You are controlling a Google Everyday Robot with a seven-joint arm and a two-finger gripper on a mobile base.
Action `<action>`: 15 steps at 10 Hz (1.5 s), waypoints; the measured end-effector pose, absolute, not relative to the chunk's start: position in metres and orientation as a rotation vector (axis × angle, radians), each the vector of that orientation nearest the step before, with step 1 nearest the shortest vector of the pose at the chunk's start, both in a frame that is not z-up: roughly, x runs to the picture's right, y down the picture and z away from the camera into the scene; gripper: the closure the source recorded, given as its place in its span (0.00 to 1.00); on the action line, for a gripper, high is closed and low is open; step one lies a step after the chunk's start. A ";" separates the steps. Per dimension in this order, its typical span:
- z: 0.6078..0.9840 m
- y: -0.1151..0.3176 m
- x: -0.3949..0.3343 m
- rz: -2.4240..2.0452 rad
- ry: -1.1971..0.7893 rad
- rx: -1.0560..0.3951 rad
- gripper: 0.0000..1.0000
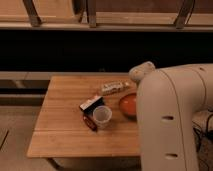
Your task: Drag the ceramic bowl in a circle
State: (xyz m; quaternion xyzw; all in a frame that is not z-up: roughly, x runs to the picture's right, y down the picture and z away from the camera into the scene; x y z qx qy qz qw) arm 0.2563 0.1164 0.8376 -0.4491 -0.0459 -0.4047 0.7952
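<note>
The ceramic bowl [128, 104], glossy orange-red and shallow, is held by my gripper just above the wooden table [65, 135] toward its right side. Its right part is covered by my white arm [165, 115], which fills the right of the view. The arm's rounded joint [142, 71] stands just behind the bowl. My gripper is hidden behind the arm, somewhere by the bowl's right side.
A translucent white cup [102, 116] stands just left of the bowl. A flat dark-red object [90, 122] lies left of the cup. A black-and-white box [91, 103] and a pale packet [115, 88] lie behind them. A dark wall runs behind the table.
</note>
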 end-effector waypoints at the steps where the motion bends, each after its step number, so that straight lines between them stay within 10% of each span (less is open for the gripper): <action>1: 0.845 0.110 0.254 -0.892 -0.099 -0.961 0.92; 11: 0.859 0.169 0.181 -0.933 -0.301 -0.963 0.92; 15: 0.859 0.168 0.178 -0.934 -0.302 -0.961 0.61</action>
